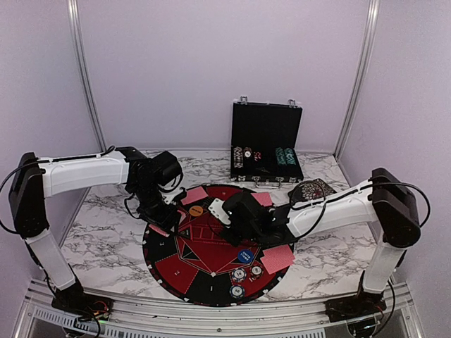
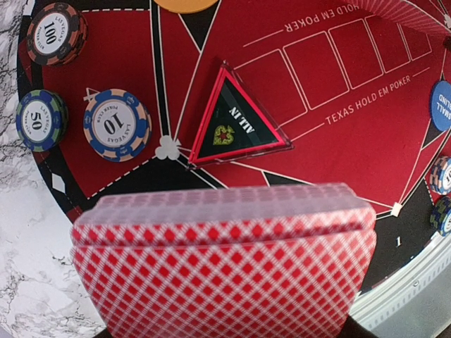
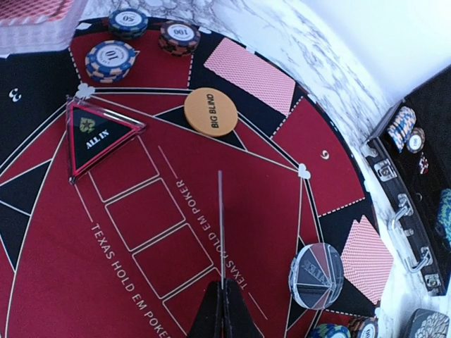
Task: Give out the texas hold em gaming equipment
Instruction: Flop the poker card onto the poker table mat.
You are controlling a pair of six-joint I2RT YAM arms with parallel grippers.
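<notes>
My left gripper (image 1: 161,215) is shut on a deck of red-backed playing cards (image 2: 225,267), held over the left edge of the mat; its fingers are hidden behind the deck. My right gripper (image 3: 225,313) is shut on a single playing card (image 3: 220,225), seen edge-on above the mat's middle; it also shows in the top view (image 1: 225,213). On the mat lie an orange BIG BLIND disc (image 3: 210,111), a clear dealer disc (image 3: 316,274), a blue disc (image 1: 245,255), an ALL IN triangle (image 3: 95,134), three chip stacks (image 2: 116,123) and face-down cards (image 3: 250,74).
The round red-and-black mat (image 1: 184,271) lies between the arms. An open black chip case (image 1: 266,141) stands at the back with chips in it. A black patterned dish (image 1: 310,190) sits right of the mat. More chips (image 1: 239,274) and a card (image 1: 280,258) lie at the mat's near right.
</notes>
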